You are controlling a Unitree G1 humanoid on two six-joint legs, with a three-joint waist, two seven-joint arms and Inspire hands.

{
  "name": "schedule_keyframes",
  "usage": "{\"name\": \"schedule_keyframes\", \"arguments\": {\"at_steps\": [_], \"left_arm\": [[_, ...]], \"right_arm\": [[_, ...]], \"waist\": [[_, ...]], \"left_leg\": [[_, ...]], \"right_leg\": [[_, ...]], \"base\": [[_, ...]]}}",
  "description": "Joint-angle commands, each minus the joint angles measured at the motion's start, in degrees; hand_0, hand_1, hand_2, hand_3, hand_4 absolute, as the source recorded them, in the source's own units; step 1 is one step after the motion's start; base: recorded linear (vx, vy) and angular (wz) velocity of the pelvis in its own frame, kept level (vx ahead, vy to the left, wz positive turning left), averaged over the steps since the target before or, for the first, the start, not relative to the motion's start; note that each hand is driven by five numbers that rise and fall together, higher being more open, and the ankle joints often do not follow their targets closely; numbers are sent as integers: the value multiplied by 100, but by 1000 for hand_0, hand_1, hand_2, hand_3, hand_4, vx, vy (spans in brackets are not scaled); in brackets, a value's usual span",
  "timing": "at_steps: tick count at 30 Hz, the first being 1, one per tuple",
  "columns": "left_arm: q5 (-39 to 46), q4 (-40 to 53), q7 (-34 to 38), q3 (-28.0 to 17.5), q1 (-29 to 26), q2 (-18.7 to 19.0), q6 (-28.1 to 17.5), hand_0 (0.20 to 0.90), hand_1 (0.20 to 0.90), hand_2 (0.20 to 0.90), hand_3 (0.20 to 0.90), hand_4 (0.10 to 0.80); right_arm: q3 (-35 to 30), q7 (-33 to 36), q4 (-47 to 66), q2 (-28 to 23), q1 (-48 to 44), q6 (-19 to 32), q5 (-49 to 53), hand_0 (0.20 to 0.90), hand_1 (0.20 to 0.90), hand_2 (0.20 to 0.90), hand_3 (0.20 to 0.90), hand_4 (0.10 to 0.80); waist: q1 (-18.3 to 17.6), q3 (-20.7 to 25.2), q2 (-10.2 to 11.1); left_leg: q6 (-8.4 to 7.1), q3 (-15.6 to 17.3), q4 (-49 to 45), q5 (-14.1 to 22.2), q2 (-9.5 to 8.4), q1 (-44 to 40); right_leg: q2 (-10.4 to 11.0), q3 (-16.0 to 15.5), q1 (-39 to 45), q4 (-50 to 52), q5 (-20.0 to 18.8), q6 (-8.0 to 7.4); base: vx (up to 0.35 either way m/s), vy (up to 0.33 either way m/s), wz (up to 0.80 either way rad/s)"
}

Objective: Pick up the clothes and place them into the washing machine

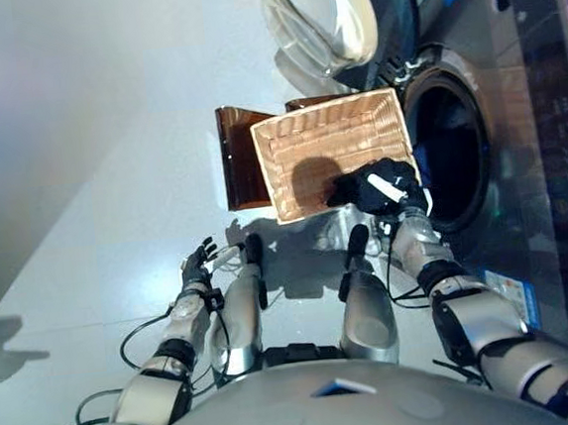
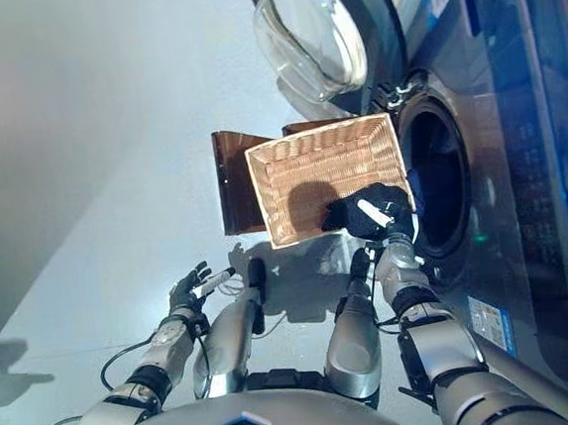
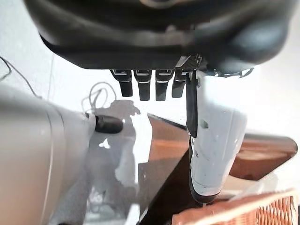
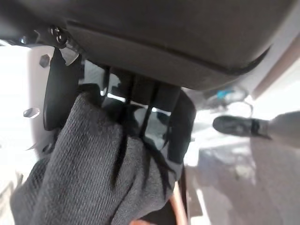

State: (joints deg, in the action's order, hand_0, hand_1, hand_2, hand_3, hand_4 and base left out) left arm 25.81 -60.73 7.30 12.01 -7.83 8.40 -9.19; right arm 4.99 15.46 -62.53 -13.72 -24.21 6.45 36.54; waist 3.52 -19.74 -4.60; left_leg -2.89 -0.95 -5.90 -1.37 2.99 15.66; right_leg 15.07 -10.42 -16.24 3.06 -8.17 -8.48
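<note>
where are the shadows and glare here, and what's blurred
Left eye view: the right hand throws a dark shadow inside the basket; glare on the open washer door. Right wrist view: dark cloth sharp, floor behind blurred.

A tan woven wicker basket (image 1: 333, 148) sits on a glossy reddish-brown stand (image 1: 240, 162), over a pale grey floor (image 1: 89, 140). The dark grey ribbed garment (image 4: 93, 173) is bunched in the black right hand (image 1: 387, 192) with its white thumb cover; the washing machine (image 1: 533, 101) is dark grey with a clear glass door (image 1: 317, 16)
</note>
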Motion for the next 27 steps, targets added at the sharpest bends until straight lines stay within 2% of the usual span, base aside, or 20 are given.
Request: {"name": "schedule_keyframes", "arguments": {"at_steps": [1, 2, 3, 8, 16, 27], "left_arm": [[265, -64, 128, 114, -53, 269, -277, 900, 900, 900, 900, 800], [266, -64, 128, 113, -57, 270, -276, 900, 900, 900, 900, 800], [476, 72, 102, 232, 10, 217, -320, 900, 900, 900, 900, 800], [768, 291, 60, 426, -8, 207, -324, 900, 900, 900, 900, 800], [866, 324, 66, 416, -73, 237, -334, 900, 900, 900, 900, 800], [989, 563, -31, 586, 38, 360, -291, 900, 900, 900, 900, 800]], "right_arm": [[-362, -92, 552, 262, -251, 787, 1195, 200, 200, 200, 200, 300], [-363, -94, 549, 261, -256, 787, 1197, 200, 200, 200, 200, 300], [-765, -166, 440, 448, -489, 1047, 2024, 200, 200, 200, 200, 300], [-1038, -323, 284, 674, -871, 1234, 2937, 200, 200, 200, 200, 300], [-1036, -487, 135, 612, -902, 1271, 3100, 200, 200, 200, 200, 300], [-1316, -680, -165, 563, -1436, 1384, 3711, 200, 200, 200, 200, 300]], "waist": [[73, 254, -41], [70, 271, -33], [110, 221, -174], [183, 75, -369], [134, -96, -271], [234, -217, -318]], "left_leg": [[-306, 130, -479, 100, -41, 358], [-301, 130, -467, 76, -53, 382], [-252, 156, -686, 200, -132, 482], [-127, 170, -1206, 525, -199, 683], [-93, 77, -2095, 873, -109, 1201], [-33, -33, -3443, 1440, -29, 1972]], "right_leg": [[532, 231, -210, 584, 110, -212], [542, 231, -230, 569, 88, -215], [628, 250, -250, 612, 85, -240], [649, 426, -494, 997, 262, -225], [507, 652, -1080, 1906, 751, -93], [400, 924, -1883, 3233, 1378, 32]], "base": [[39, 97, 8], [7, 138, 6], [-5, 104, 6], [-12, 101, 6], [-7, -1, -7], [-26, 9, -3]]}}
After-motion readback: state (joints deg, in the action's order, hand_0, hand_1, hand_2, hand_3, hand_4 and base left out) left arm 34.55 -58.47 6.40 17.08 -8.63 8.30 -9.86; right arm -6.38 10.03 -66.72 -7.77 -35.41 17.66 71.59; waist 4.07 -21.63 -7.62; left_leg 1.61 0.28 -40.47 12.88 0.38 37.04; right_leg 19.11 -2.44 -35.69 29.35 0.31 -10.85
